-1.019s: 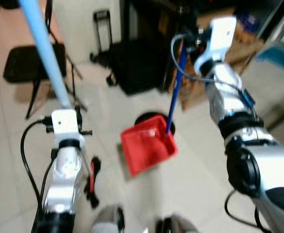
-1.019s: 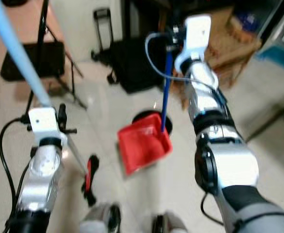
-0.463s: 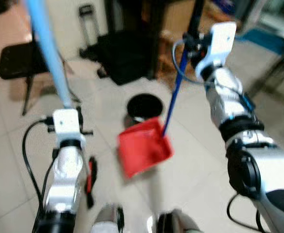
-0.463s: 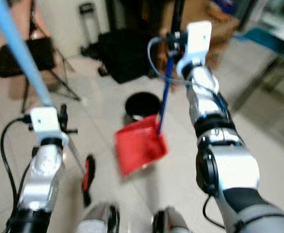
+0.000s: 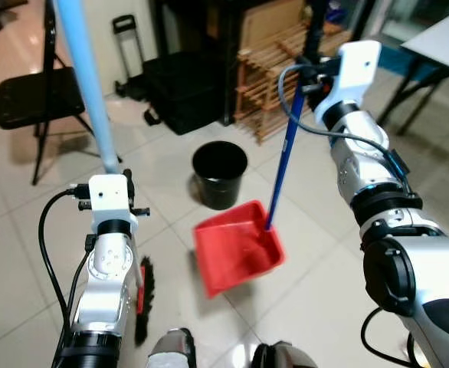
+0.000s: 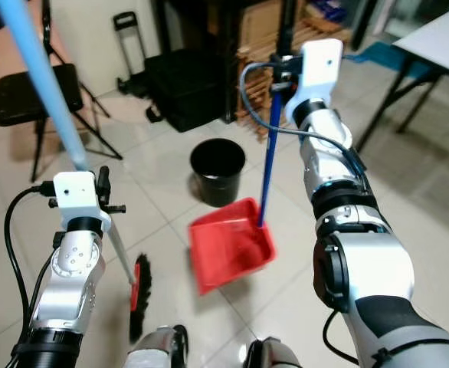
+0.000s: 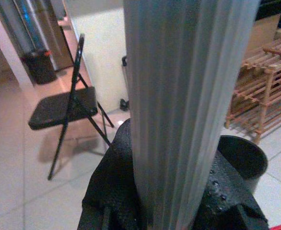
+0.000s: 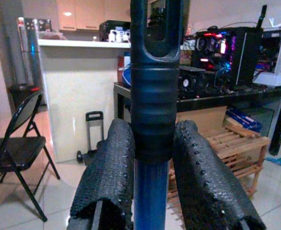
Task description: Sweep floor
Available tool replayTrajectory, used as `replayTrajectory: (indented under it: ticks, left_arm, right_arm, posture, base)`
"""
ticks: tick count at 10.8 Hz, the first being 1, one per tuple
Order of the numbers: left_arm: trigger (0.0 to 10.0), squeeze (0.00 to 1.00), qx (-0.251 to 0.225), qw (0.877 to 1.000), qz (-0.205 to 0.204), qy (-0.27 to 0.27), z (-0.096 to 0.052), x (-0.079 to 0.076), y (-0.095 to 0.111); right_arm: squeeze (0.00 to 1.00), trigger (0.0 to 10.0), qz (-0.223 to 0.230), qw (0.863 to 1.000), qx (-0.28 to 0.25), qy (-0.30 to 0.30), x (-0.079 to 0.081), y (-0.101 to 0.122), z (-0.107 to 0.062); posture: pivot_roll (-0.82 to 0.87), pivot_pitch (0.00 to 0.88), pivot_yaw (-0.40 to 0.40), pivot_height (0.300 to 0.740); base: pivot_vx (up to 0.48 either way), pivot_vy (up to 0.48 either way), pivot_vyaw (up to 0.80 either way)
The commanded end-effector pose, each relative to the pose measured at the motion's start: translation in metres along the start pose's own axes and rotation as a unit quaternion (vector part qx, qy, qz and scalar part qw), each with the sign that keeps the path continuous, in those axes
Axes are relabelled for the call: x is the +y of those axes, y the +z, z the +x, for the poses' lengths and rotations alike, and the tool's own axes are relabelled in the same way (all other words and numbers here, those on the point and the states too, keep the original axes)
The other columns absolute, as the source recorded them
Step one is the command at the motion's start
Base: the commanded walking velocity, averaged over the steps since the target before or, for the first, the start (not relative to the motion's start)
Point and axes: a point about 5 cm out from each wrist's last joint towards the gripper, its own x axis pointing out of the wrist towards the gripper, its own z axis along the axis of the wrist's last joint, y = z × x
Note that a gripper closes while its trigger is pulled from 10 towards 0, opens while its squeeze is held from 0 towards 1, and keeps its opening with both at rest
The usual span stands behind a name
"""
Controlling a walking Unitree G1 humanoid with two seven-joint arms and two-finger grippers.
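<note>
The head views were sharp at this moment, where half a second and a second earlier they had been smeared by motion; the robot appeared to have been walking or turning and had now largely settled. The whole scene had shifted with the camera, and the black bin [image 5: 220,173], earlier mostly hidden behind the pan, stood fully in view on the tiled floor [image 5: 316,268], just beyond the red dustpan [image 5: 236,247].

The left gripper [image 7: 171,191] was clamped on the pale blue broom handle [image 5: 86,80], as in the earlier frames. The broom head [image 6: 139,295] sat low at the near left, at or just above the floor; contact could not be confirmed. The right gripper [image 8: 150,177] was closed around the dark blue dustpan handle [image 5: 283,161] just below its ribbed grip, its fingers [image 8: 107,177] pressing either side. The pan hung tilted, near the floor, between the two arms.

A folding chair [image 5: 29,103] stood far left, a wooden rack [image 5: 274,84] far centre.

Judgement: both tools were secure and the robot was placed before the bin. No debris could be made out on the tiles or in the pan, so progress on sweeping could not be assessed.
</note>
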Motion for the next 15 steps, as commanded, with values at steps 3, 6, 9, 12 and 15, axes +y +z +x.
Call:
replayTrajectory:
  ticks: [3, 6, 9, 12, 15]
  left_arm:
    - [10.0, 0.0, -0.003, 1.0, 0.0, 0.001, -0.001, 0.001, 0.001]
    - [10.0, 0.0, 0.0, 1.0, -0.001, -0.005, -0.003, -0.002, 0.001]
    - [10.0, 0.0, 0.004, 1.0, -0.008, -0.012, -0.013, -0.008, 0.001]
    - [10.0, 0.0, 0.015, 0.999, -0.016, -0.031, -0.025, -0.019, 0.002]
    - [10.0, 0.0, 0.021, 0.998, -0.019, -0.051, -0.038, -0.024, 0.009]
  right_arm:
    - [0.0, 10.0, -0.002, 1.0, -0.007, -0.007, 0.0, 0.001, 0.0]
    - [0.0, 10.0, -0.003, 0.999, 0.018, -0.03, -0.006, -0.007, -0.004]
    - [0.0, 10.0, -0.004, 0.996, 0.041, -0.074, -0.015, -0.013, -0.006]
    - [0.0, 10.0, 0.005, 0.993, 0.058, -0.107, -0.02, -0.027, -0.014]
    - [0.0, 10.0, 0.02, 0.986, 0.071, -0.148, -0.027, -0.052, -0.036]
  posture:
    - [0.06, 0.142, 0.009, 0.74]
    - [0.06, 0.158, 0.006, 0.74]
    - [0.09, 0.221, -0.002, 0.74]
    - [0.11, 0.277, 0.004, 0.74]
    - [0.19, 0.337, 0.042, 0.74]
  base:
    - [0.0, 0.0, 0.0]
    - [0.0, 0.0, 0.0]
    - [0.0, 0.0, 0.0]
    - [0.0, 0.0, 0.0]
    - [0.0, 0.0, 0.0]
